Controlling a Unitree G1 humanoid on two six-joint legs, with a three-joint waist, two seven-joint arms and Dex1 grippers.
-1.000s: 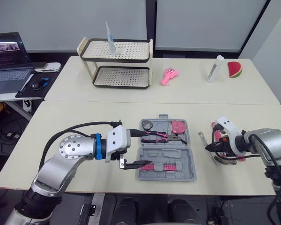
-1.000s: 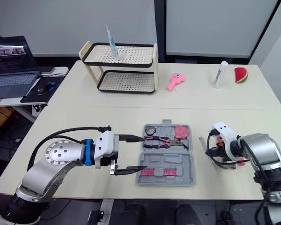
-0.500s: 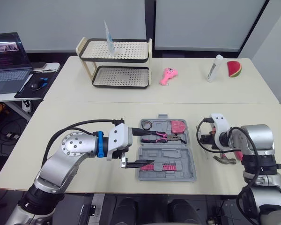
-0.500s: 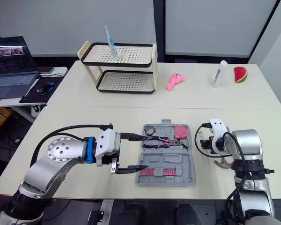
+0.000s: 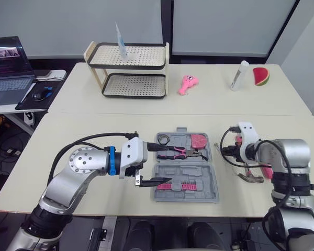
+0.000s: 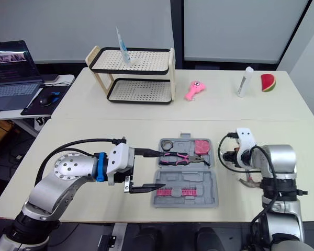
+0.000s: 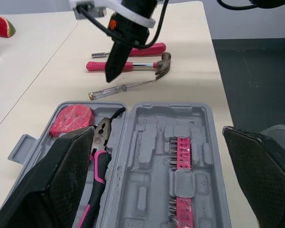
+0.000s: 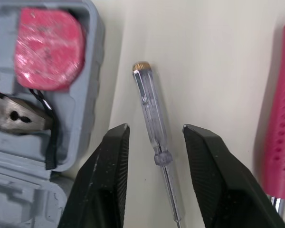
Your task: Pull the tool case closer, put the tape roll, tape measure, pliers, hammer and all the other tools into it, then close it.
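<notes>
The grey tool case (image 5: pixel 213 194) lies open at the table's front middle. It holds a tape roll (image 5: pixel 164 139), pink-handled pliers (image 5: pixel 177 151), a pink tape measure (image 5: pixel 200 141) and a pink bit strip (image 5: pixel 180 185). My left gripper (image 5: pixel 165 164) is open at the case's left edge, its fingers spread over both halves. Just right of the case, my right gripper (image 8: pixel 155 130) is open, its fingers on either side of a clear-handled screwdriver (image 8: pixel 149 102) lying on the table. A pink-handled hammer (image 7: pixel 133 65) and a pink screwdriver (image 7: pixel 142 49) lie beyond it.
A two-tier rack (image 5: pixel 128 70) stands at the back left. A pink toy (image 5: pixel 188 83), a white bottle (image 5: pixel 239 76) and a watermelon slice (image 5: pixel 261 76) sit at the back right. A laptop (image 5: pixel 8 68) is on a side desk to the left.
My right gripper has swung left from over the hammer to the clear screwdriver beside the case. The left gripper has stayed put.
</notes>
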